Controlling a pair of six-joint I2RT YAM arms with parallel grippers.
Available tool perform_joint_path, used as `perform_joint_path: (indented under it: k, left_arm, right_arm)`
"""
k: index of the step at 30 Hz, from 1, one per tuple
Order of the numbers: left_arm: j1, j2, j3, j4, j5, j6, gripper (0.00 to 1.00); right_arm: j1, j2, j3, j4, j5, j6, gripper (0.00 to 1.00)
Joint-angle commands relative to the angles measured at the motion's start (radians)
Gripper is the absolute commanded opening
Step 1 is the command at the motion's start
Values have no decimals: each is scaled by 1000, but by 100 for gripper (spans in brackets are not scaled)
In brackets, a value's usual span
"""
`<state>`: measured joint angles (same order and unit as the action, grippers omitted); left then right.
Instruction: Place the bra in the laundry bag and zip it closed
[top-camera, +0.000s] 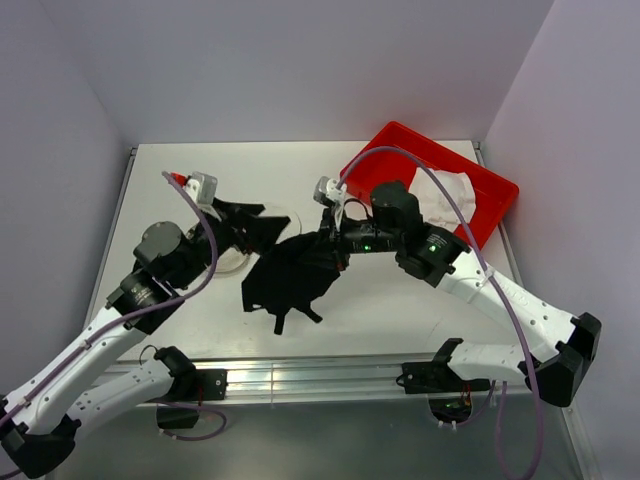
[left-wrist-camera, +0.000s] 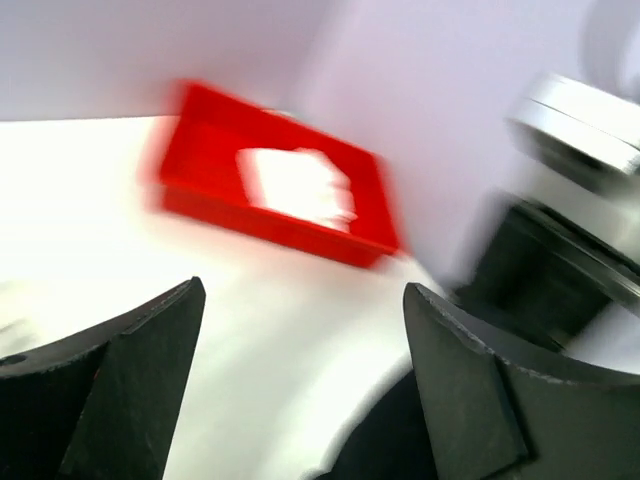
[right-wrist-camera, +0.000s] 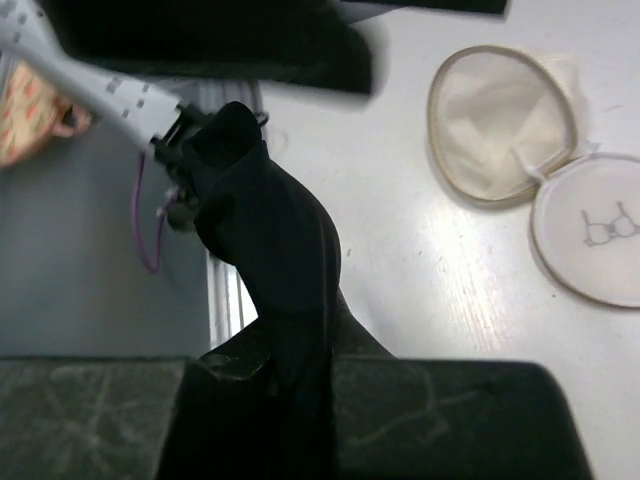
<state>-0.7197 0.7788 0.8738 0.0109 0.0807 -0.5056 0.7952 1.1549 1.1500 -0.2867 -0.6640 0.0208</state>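
Right jaws clamp black cloth; laundry bag bears bra icon.

The left arm and right arm had white, rounded shell links joined by black motor housings, with black blocks at their near ends. A thin purple cable ran along each. Small green lights glowed on the right arm's black far section. Each wrist carried a silvery-white block. The left gripper had matte black, wedge-shaped fingers; the right gripper had broad black fingers, faintly scuffed.
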Motion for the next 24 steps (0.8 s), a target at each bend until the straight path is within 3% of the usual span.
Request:
perform_joint_path:
  k: [1, 3, 5, 11, 14, 18, 24]
  left_arm:
    - [25, 28, 111, -275, -474, -54, 86]
    - [95, 17, 100, -321, -585, -79, 84]
    - [214, 10, 62, -367, -582, -100, 79]
    - [558, 85, -68, -437, -353, -128, 67]
    - [662, 144, -107, -420, -286, -131, 67]
    - [718, 258, -96, -410, -239, -133, 65]
    - [805, 289, -137, -348, -161, -137, 58]
  right_arm:
    - [-19, -52, -29, 158, 111, 128, 0]
    - [-31, -69, -74, 229, 121, 160, 0]
    - [-34, -98, -122, 263, 174, 197, 0]
    - [-45, -126, -173, 282, 274, 220, 0]
    - [-73, -132, -194, 319, 274, 240, 0]
    - [-106, -145, -217, 343, 259, 263, 0]
    - [-136, -172, -242, 362, 218, 284, 0]
